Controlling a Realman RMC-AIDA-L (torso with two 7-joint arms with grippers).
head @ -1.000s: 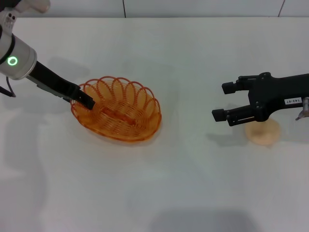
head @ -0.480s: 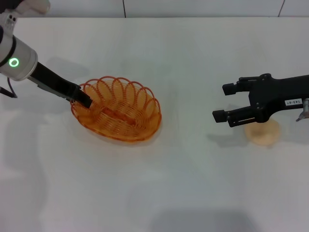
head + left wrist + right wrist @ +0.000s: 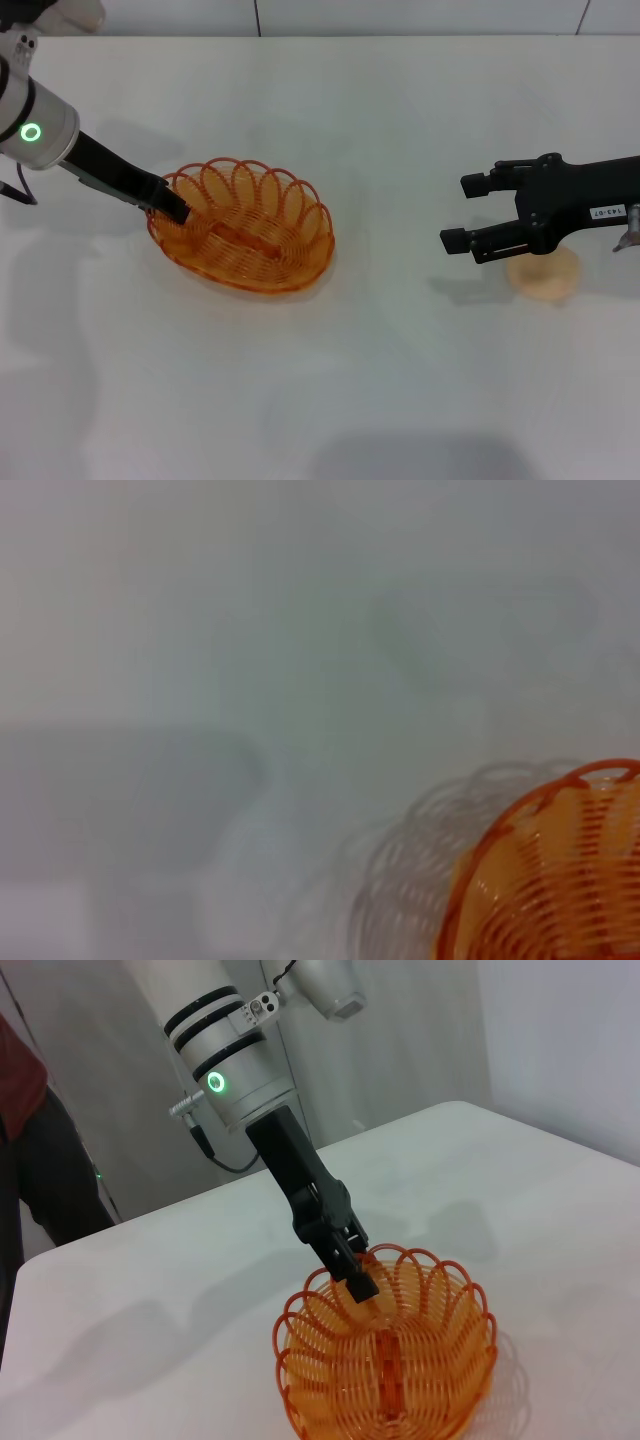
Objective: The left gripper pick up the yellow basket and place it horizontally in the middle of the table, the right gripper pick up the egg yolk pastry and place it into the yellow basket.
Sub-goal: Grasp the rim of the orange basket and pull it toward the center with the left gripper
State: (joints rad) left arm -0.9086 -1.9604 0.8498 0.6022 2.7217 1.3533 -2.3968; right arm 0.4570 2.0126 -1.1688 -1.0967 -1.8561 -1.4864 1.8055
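The yellow basket (image 3: 243, 238) rests on the white table (image 3: 400, 120), left of centre, its long side lying across. My left gripper (image 3: 178, 208) is at the basket's left rim, its fingers closing on a rim loop. The right wrist view shows the same gripper (image 3: 358, 1278) on the basket (image 3: 390, 1360) rim. Part of the basket (image 3: 550, 880) shows in the left wrist view. My right gripper (image 3: 465, 212) is open and hovers at the right, its fingers pointing toward the basket. The egg yolk pastry (image 3: 545, 275) lies on the table just under and behind the gripper, partly covered by it.
Bare table (image 3: 400, 380) lies between the basket and the pastry. The table's far edge (image 3: 320, 36) meets a grey wall. In the right wrist view a person in dark red (image 3: 30, 1130) stands beyond the table.
The left arm has shifted very slightly, its fingertips drawing a little toward the basket's left rim. The basket, the pastry and the right gripper have not moved.
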